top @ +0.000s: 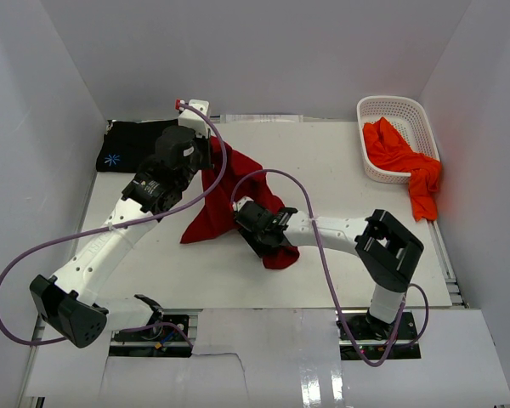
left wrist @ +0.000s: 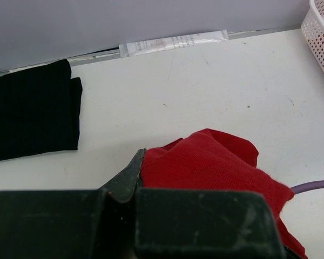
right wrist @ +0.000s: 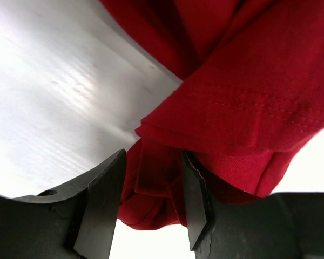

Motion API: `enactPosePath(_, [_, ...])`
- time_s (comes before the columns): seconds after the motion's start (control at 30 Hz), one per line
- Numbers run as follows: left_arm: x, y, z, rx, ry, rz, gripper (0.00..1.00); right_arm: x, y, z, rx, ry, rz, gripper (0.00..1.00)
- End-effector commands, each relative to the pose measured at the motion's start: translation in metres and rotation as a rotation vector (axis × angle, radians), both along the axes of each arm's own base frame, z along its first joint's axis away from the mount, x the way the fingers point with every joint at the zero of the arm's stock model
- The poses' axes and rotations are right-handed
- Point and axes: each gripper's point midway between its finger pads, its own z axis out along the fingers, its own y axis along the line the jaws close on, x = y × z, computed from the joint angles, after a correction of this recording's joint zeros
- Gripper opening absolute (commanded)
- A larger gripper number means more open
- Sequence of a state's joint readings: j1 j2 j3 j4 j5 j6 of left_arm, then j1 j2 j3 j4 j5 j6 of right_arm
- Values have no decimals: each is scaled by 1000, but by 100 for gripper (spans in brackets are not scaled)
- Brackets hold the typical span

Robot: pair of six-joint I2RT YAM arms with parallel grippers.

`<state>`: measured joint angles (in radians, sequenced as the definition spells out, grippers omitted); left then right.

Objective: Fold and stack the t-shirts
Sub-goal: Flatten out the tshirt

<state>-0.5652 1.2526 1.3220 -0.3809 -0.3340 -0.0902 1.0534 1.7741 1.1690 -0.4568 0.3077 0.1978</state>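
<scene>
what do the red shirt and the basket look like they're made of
Red shirt: soft matte knit cloth, likely cotton jersey. It drapes in limp folds, and the hem shows rows of stitching.
Basket: stiff white plastic, probably moulded, smooth-looking. Its walls hold their shape and have even rows of slots.

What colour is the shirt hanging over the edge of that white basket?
The shirt is a bright orange-red; the top external view shows it best.
</scene>
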Motion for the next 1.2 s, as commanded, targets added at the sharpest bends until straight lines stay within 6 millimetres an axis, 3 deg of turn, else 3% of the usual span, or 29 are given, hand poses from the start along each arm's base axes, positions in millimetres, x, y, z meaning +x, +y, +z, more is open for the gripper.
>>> enactPosePath(0.0, [-6,8,26,-30,-72,17,0,12,-20,-1,-113,-63,-21,51])
enactPosePath(0.1, [-6,8,26,-35,-71,17,0,10,-29,-10,-159,-55,-24,49])
enactPosePath(0.13, [-6,7,24,-35,-68,17,0,10,-31,-12,-165,-55,-26,44])
enactPosePath(0.2, [-6,7,24,-38,-67,15,0,10,-33,-15,-174,-53,-30,22])
enactPosePath(0.3, [-6,7,24,-38,-67,15,0,10,-34,-17,-192,-51,-31,8])
enactPosePath(0.43, [-6,7,26,-38,-70,17,0,12,-36,-13,-188,-61,-44,8])
enactPosePath(0.47, [-6,9,27,-36,-71,23,0,14,-34,6,-138,-77,-61,8])
enactPosePath(0.5, [-6,9,27,-32,-72,24,0,14,-34,7,-137,-78,-61,8])
enactPosePath(0.6, [-6,10,28,-31,-74,29,0,20,-31,52,14,-70,-88,8])
enactPosePath(0.63, [-6,10,27,-29,-71,29,0,26,-28,86,107,-101,-102,8])
enactPosePath(0.7, [-6,11,29,-33,-75,31,0,33,-34,119,195,-82,-117,8])
enactPosePath(0.73, [-5,11,30,-35,-78,33,0,41,-34,161,286,-132,-122,8])
enactPosePath(0.8, [-5,11,32,-38,-80,36,0,50,-49,195,335,-149,-140,8])
enactPosePath(0.87, [-6,12,35,-43,-81,45,0,61,-62,244,423,-208,-156,8])
enactPosePath(0.97, [-7,19,39,-50,-84,79,0,69,-86,277,471,-240,-199,8])
enactPosePath(1.03, [-9,28,43,-58,-91,124,0,72,-100,285,483,-263,-235,8])
enactPosePath(1.07, [-13,45,46,-69,-100,213,0,86,-123,291,489,-286,-310,8])
enactPosePath(1.1, [-15,47,50,-75,-109,214,0,86,-123,291,491,-285,-313,8])
enactPosePath(1.17, [-21,67,56,-77,-127,310,0,97,-143,297,515,-294,-359,8])
